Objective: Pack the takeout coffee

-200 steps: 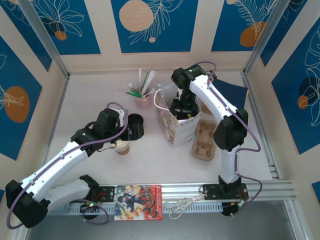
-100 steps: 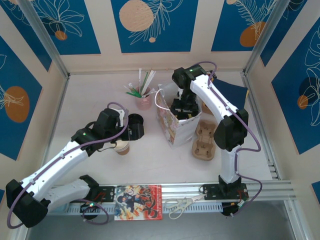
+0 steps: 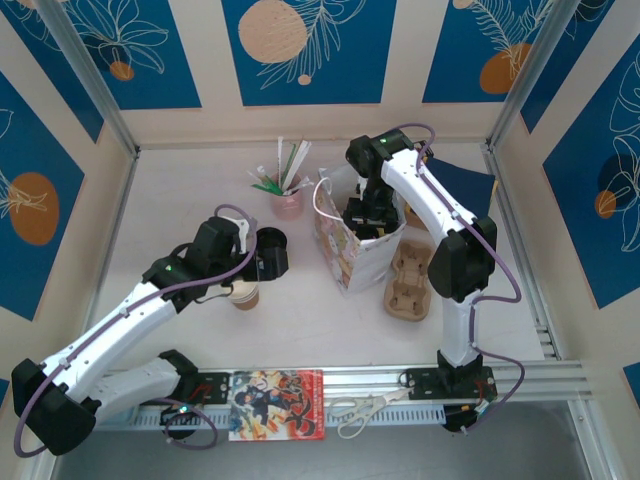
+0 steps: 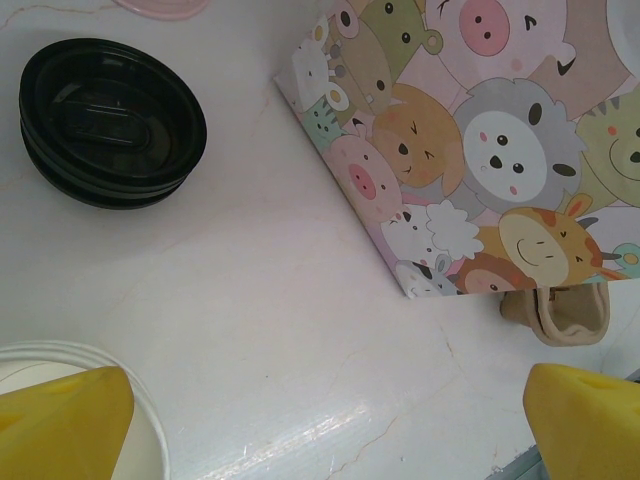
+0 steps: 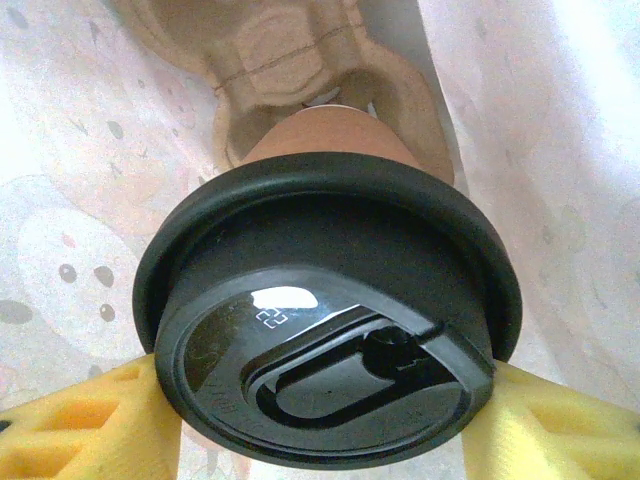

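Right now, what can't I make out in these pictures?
Top view: bag's contents, hidden by the right arm and bag walls.
Left wrist: open cup, cut off at the corner, partly behind a finger.
Right wrist: lidded cup's base, hidden by its lid; seated in the carrier or not, unclear.

Paper cup (image 4: 148,440) cut off at the corner (1 of the left fingers (image 4: 60,425) overlaps it).

Bare white desk (image 4: 250,330) is lying open between the black round plastic lids (image 4: 110,120) and the cartoon-animal paper bag (image 4: 470,170). Inside it (a tight fit) the walls are crowding the right fingers (image 5: 90,430) and their black-lidded brown paper cup (image 5: 330,330).
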